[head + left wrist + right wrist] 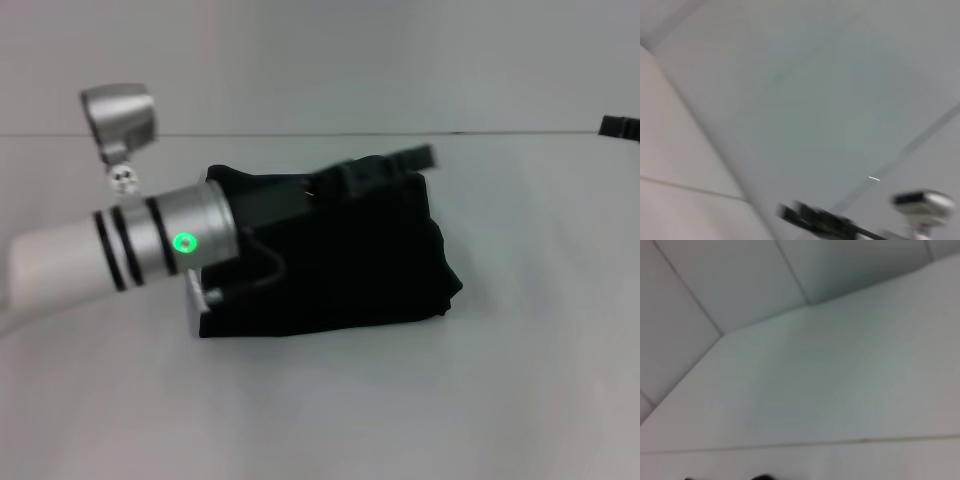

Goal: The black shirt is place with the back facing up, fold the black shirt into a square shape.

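The black shirt [350, 265] lies on the white table [320, 410] as a compact, roughly rectangular folded bundle, with its right edge rumpled. No print shows on it. My left arm reaches in from the left across the shirt's far upper part. My left gripper [400, 165] is over the shirt's far edge, dark against the dark cloth. Only a small dark piece of my right gripper [620, 127] shows at the far right edge of the table, well away from the shirt. The shirt does not show in either wrist view.
A silver joint of my left arm [120, 115] stands above the table at the left. The table's far edge meets a pale wall [320, 60]. The left wrist view shows pale panels, a blurred dark part [815, 220] and a silver part [922, 202].
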